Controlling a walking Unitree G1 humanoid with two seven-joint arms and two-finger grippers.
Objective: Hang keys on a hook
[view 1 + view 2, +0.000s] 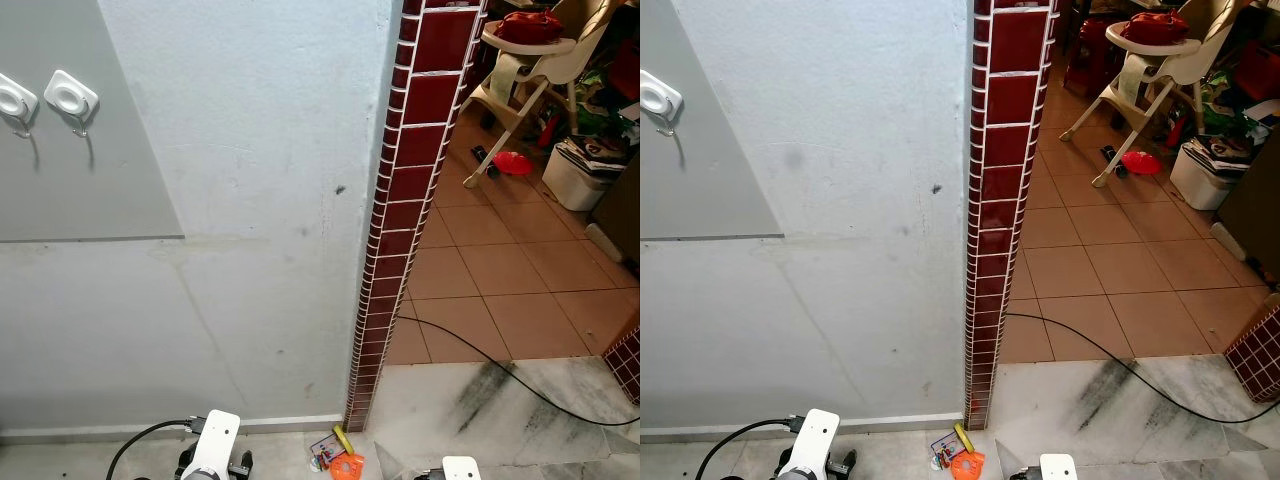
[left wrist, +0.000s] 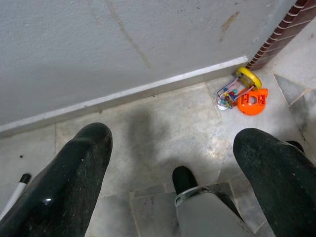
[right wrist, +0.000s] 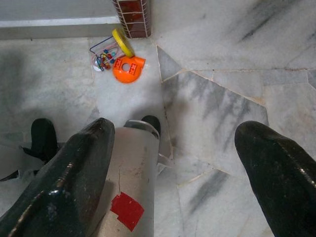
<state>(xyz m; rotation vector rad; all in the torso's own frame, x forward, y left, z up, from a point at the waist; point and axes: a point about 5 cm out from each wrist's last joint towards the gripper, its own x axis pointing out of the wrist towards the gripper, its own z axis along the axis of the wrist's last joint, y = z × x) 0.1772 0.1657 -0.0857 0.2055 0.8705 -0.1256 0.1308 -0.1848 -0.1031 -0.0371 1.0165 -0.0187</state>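
Note:
Two white wall hooks [image 1: 70,97] sit on a grey panel [image 1: 90,180] high on the wall at the upper left, each with a small metal hook hanging below it and nothing on them. Both arms hang low, with the left wrist [image 1: 215,445] and right wrist [image 1: 460,468] at the bottom edge. In the left wrist view my left gripper [image 2: 173,143] points at the marble floor, open with nothing between its fingers. My right gripper [image 3: 177,133] also points at the floor, open and holding nothing.
A dark red tiled pillar [image 1: 405,200] ends the wall on the right. At its foot lies an orange and yellow bead toy [image 1: 340,460]. A black cable [image 1: 480,355] crosses the floor. Beyond stand a high chair [image 1: 525,60] and a white bin [image 1: 580,175].

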